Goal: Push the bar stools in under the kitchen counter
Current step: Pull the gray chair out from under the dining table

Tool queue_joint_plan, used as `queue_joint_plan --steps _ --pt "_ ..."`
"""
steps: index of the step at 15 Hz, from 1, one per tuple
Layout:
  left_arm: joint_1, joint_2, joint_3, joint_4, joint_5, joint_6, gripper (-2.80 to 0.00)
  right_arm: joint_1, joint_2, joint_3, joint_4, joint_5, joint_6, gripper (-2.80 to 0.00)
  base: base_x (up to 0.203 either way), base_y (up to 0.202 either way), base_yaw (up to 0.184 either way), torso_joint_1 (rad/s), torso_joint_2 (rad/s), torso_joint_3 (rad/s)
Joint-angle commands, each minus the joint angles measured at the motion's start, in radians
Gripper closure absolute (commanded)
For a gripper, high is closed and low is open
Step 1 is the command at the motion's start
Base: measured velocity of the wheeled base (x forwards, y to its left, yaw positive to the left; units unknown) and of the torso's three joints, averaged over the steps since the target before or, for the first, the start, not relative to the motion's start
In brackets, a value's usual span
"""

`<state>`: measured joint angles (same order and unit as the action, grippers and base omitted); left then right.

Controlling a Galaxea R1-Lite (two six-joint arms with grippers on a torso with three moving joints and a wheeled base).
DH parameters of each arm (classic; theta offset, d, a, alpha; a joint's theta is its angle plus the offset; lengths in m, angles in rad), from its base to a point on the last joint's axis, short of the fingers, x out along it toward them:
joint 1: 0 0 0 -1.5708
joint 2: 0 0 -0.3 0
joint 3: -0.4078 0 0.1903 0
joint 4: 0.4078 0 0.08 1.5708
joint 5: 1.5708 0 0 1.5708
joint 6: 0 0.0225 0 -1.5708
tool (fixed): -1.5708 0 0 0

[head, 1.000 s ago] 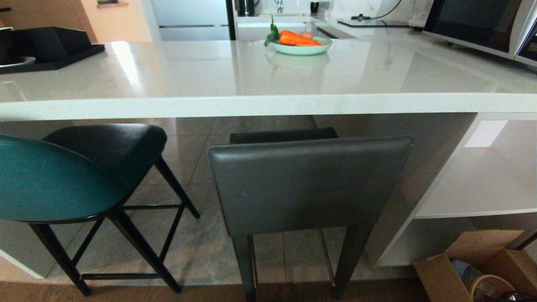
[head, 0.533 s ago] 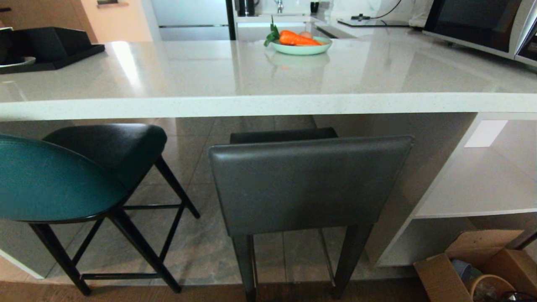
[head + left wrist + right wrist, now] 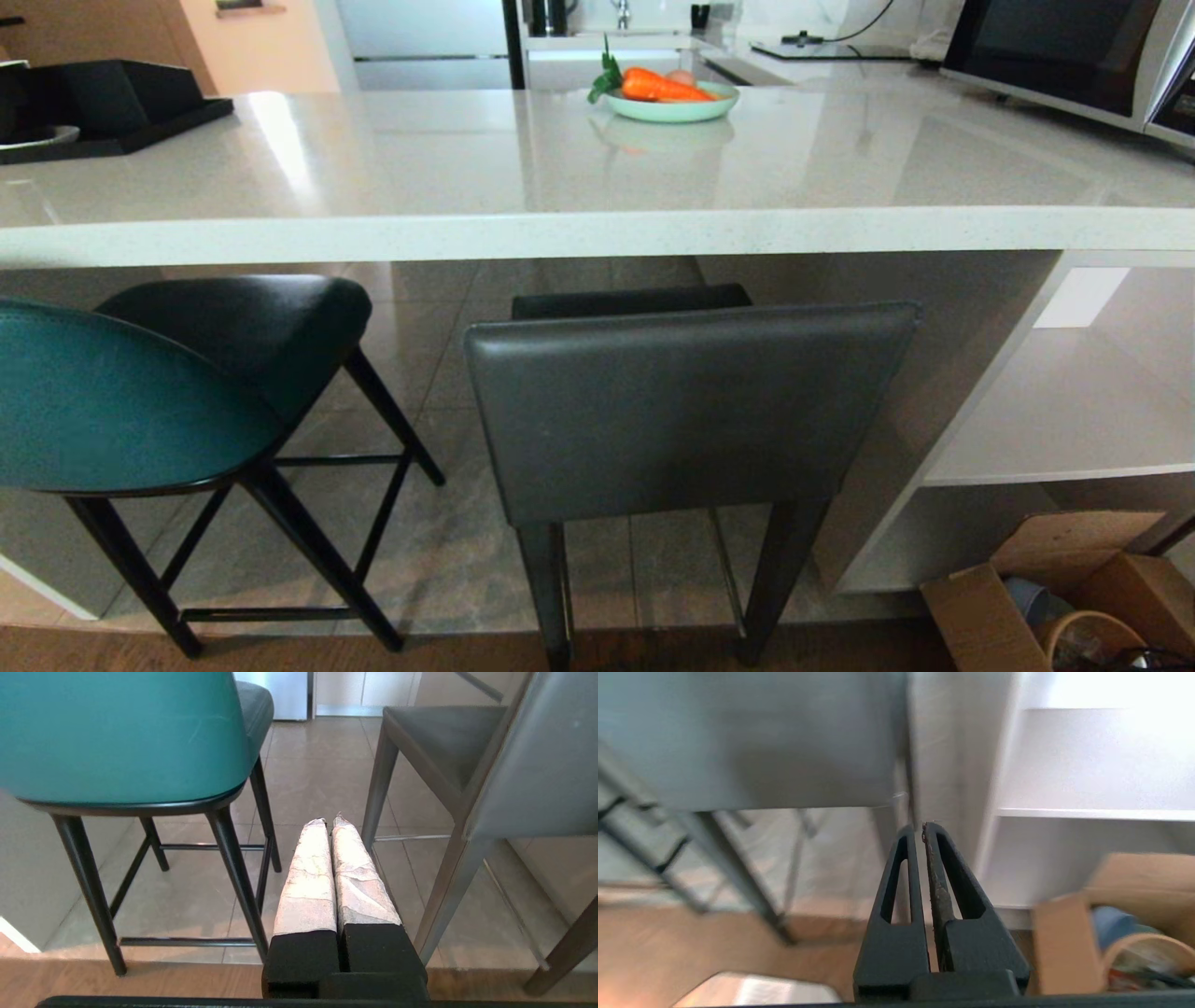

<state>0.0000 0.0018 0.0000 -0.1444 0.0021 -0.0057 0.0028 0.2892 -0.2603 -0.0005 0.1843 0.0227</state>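
With both stools standing out from the counter (image 3: pixel 597 233), the right gripper (image 3: pixel 922 826), fingers pressed together and empty, is nearing the grey stool (image 3: pixel 752 737) just ahead, needing a level push; the left gripper (image 3: pixel 329 821), also pressed together, is idling between the grey stool and the teal stool (image 3: pixel 121 732)

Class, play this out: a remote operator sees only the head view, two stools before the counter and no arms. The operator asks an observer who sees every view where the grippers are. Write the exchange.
Operator: Where is the left gripper?
Observer: The left gripper is low, pointing at the floor gap between the teal stool and the grey stool, fingers shut, touching neither.
Operator: And the right?
Observer: The right gripper is shut too, aimed near the grey stool's back edge beside the white shelves.
Operator: Anything by it?
Observer: A cardboard box sits alongside.
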Motion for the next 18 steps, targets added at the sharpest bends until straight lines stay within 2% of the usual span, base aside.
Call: queue_joint_plan --steps 1,3,7,8,10,11,12,13,14,18 --pt "-0.002 0.000 0.040 -0.002 -0.004 0.019 0.00 0.002 0.163 -0.062 -0.002 0.040 0.007 0.00 0.000 0.000 0.000 0.000 0.00 0.000" --pt "0.000 0.000 0.040 -0.009 -0.017 0.063 0.00 0.016 0.263 -0.130 -0.002 0.112 0.029 0.00 0.000 0.000 0.000 0.000 0.00 0.000" --pt "0.000 0.000 0.040 -0.016 -0.042 0.104 0.00 0.059 0.397 -0.175 -0.028 0.144 0.045 0.00 0.000 0.000 0.000 0.000 0.00 0.000" --pt "-0.001 0.002 0.018 -0.015 -0.061 0.093 0.00 0.059 0.399 -0.165 -0.032 0.142 0.045 0.00 0.000 0.000 0.000 0.000 0.00 0.000" --pt "0.001 0.032 -0.138 0.030 -0.127 0.040 0.00 0.057 0.389 -0.146 -0.033 0.138 0.048 0.00 0.000 0.000 0.000 0.000 0.00 0.000" --pt "0.000 0.067 -0.236 0.076 -0.179 0.014 0.00 0.057 0.377 -0.131 -0.037 0.139 0.056 0.00 0.000 0.000 0.000 0.000 0.00 0.000" --pt "0.000 0.115 -0.297 0.116 -0.264 -0.012 0.00 0.058 0.366 -0.118 -0.049 0.143 0.067 0.00 0.000 0.000 0.000 0.000 0.00 0.000" --pt "-0.002 0.157 -0.326 0.141 -0.366 -0.039 0.00 0.060 0.366 -0.113 -0.061 0.152 0.071 0.00 0.000 0.000 0.000 0.000 0.00 0.000" --pt "-0.005 0.206 -0.362 0.153 -0.436 -0.058 0.00 0.064 0.372 -0.117 -0.072 0.177 0.079 0.00 0.000 0.000 0.000 0.000 0.00 0.000" --pt "-0.012 0.474 -0.475 0.155 -0.629 -0.151 0.00 0.063 0.473 -0.159 -0.082 0.260 0.126 0.00 0.000 0.000 0.000 0.000 0.00 0.000"
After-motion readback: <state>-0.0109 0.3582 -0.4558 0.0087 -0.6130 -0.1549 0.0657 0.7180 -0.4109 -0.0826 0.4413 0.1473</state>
